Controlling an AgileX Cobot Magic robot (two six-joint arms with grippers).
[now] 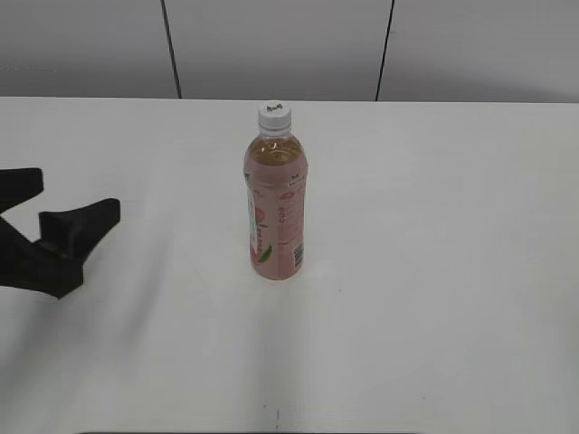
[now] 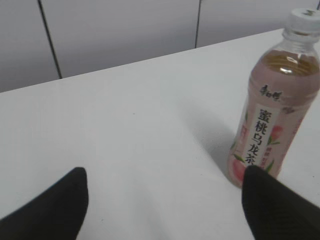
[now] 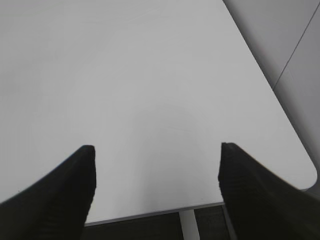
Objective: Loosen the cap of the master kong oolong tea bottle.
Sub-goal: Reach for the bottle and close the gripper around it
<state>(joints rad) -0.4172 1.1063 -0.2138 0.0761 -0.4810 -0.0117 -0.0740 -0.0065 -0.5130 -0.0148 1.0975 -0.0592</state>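
Looking at a wide white counter (image 1: 434, 298) with the master kong oolong tea bottle (image 1: 276, 203) upright mid-surface, well clear of every edge and nothing else near it. My left pincer (image 1: 68, 212) sits spread wide and empty well to the bottle's left; my right pincer (image 3: 156, 165) is also spread wide, empty, over bare counter near its edge. Risk: twisting the cap (image 1: 274, 115) without bracing the body spins or tips the tall bottle.
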